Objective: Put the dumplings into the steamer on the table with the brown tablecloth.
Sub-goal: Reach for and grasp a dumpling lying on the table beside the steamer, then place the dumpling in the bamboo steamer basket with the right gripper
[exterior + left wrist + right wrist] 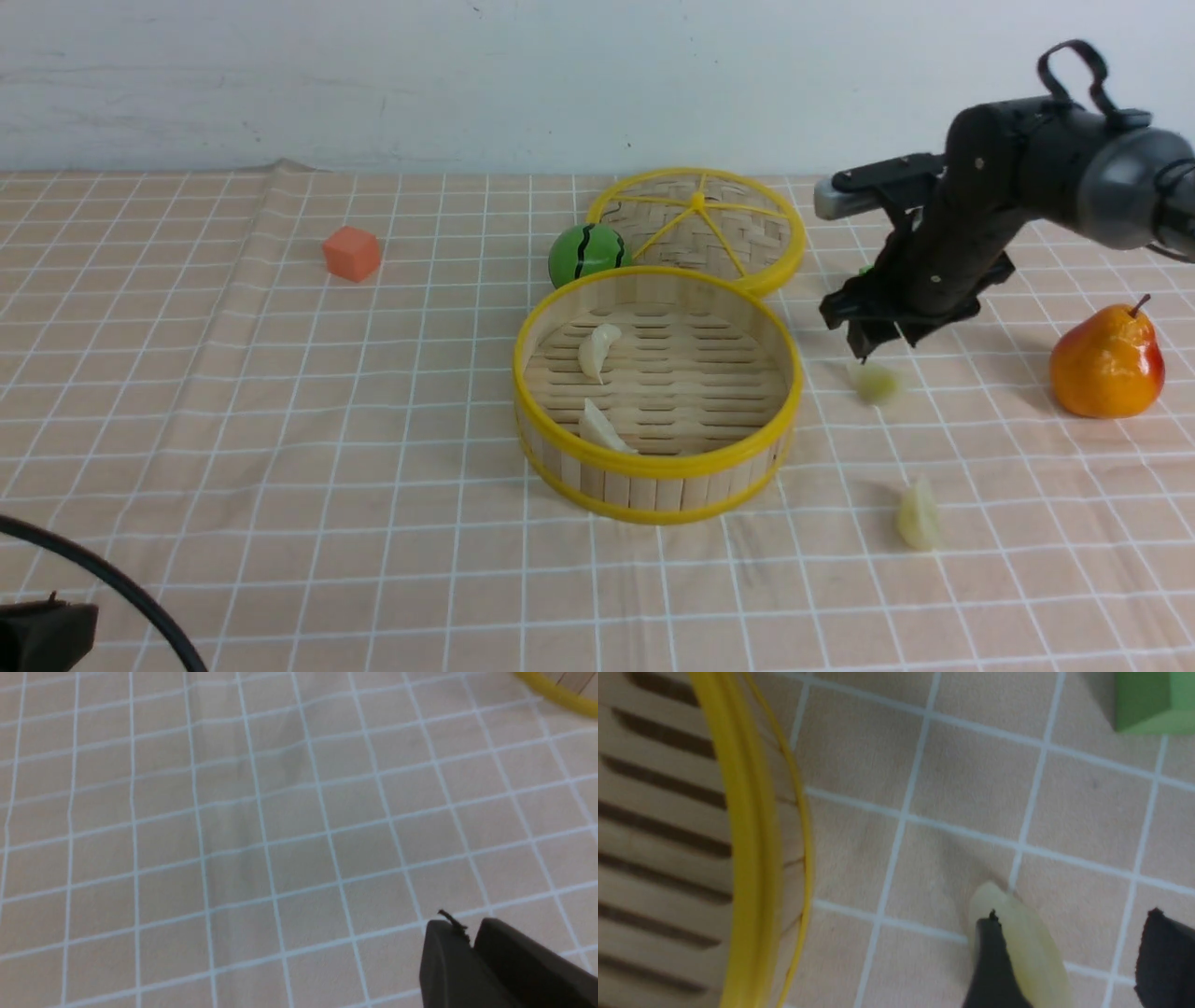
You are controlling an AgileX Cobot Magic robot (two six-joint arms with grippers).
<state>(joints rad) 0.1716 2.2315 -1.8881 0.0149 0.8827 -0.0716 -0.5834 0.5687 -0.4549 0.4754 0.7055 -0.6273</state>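
Note:
The steamer [658, 464] stands mid-table on the brown tablecloth [280, 420]. Two dumplings lie on its slatted floor, one [597, 351] at the back left and one [602, 429] against the near wall. Two more lie on the cloth to its right, one [876, 383] just below my right gripper [868, 345] and one [919, 515] nearer the front. In the right wrist view the right gripper [1073, 919] is open, and that dumpling [1027, 947] lies between the jaws against one finger, beside the steamer's rim [747, 849]. My left gripper [469, 938] is shut and empty over bare cloth.
The woven lid [700, 229] lies flat behind the steamer, with a green striped ball [586, 254] at its left. An orange cube [352, 253] sits far left and a pear [1107, 359] far right. A green cube [1148, 704] lies near the right gripper.

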